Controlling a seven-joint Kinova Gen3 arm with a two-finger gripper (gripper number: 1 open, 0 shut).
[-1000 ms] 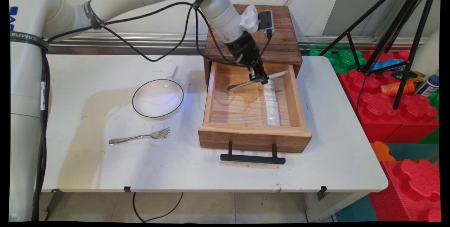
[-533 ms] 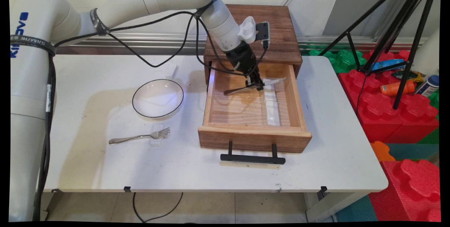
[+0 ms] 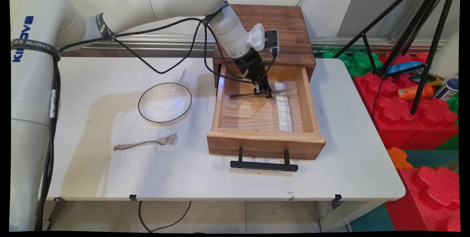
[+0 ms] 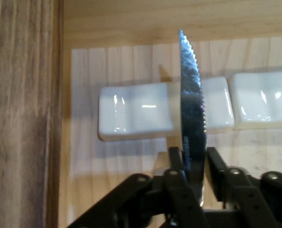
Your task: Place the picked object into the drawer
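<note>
Steel shows between the closed fingers of the claw (image 3: 263, 93): it is clamped on a serrated table knife (image 3: 253, 93), gripped near the join of blade and handle, the handle pointing toward the bowl side and the blade toward the right wall of the open wooden drawer (image 3: 308, 101). In the hand view the blade (image 4: 192, 99) shows its broad face, crossing a white rest (image 4: 136, 116), with a second white rest (image 4: 264, 107) just beside it; whether the blade touches the rest I cannot tell. Judging by this, the knife is being set down inside the drawer, and the next move would call for a small, level descent before the fingers part. Compared with a second ago, the claw has come lower and shifted toward the drawer's left, and the knife lies flatter. A fork (image 3: 147, 142) and a black-rimmed bowl (image 3: 165, 102) sit on the tabletop (image 3: 110, 174), well apart from the claw.
</note>
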